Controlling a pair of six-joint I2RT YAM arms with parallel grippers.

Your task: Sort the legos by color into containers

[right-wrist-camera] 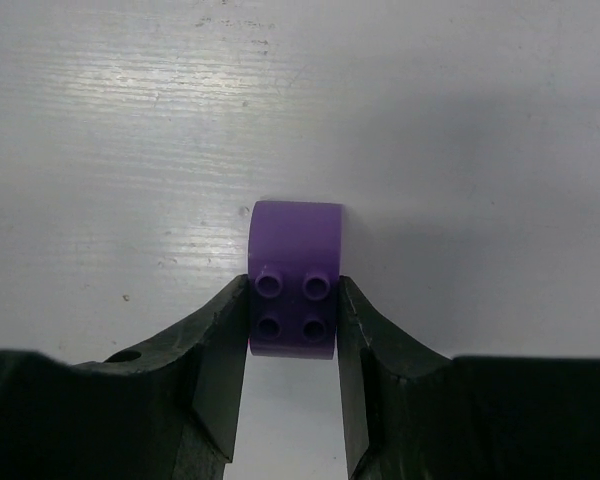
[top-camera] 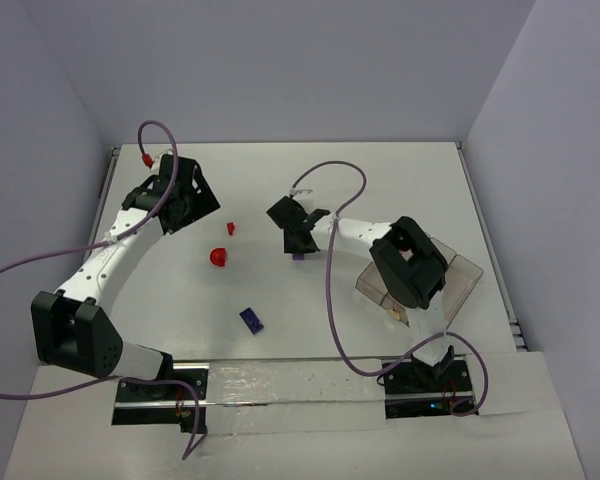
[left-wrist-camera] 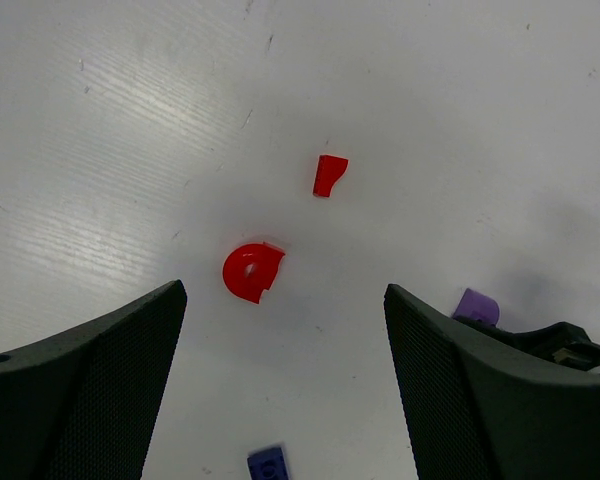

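Observation:
My right gripper (right-wrist-camera: 293, 305) is shut on a light purple lego (right-wrist-camera: 295, 255) with four studs, both fingers pressed to its sides, low over the table. From above, that purple lego (top-camera: 298, 256) peeks out under the right gripper (top-camera: 300, 243) at mid-table. My left gripper (left-wrist-camera: 283, 300) hangs open and holds nothing, above and left of a red half-disc lego (left-wrist-camera: 250, 272) and a tiny red piece (left-wrist-camera: 328, 175). A dark blue-violet lego (top-camera: 251, 320) lies nearer the front. The smoky clear containers (top-camera: 465, 273) sit at the right, largely hidden by my right arm.
In the top view the red half-disc (top-camera: 218, 257) and the tiny red piece (top-camera: 230, 228) lie between the two grippers. White walls close in the table at the back and sides. A purple cable loops over the right arm.

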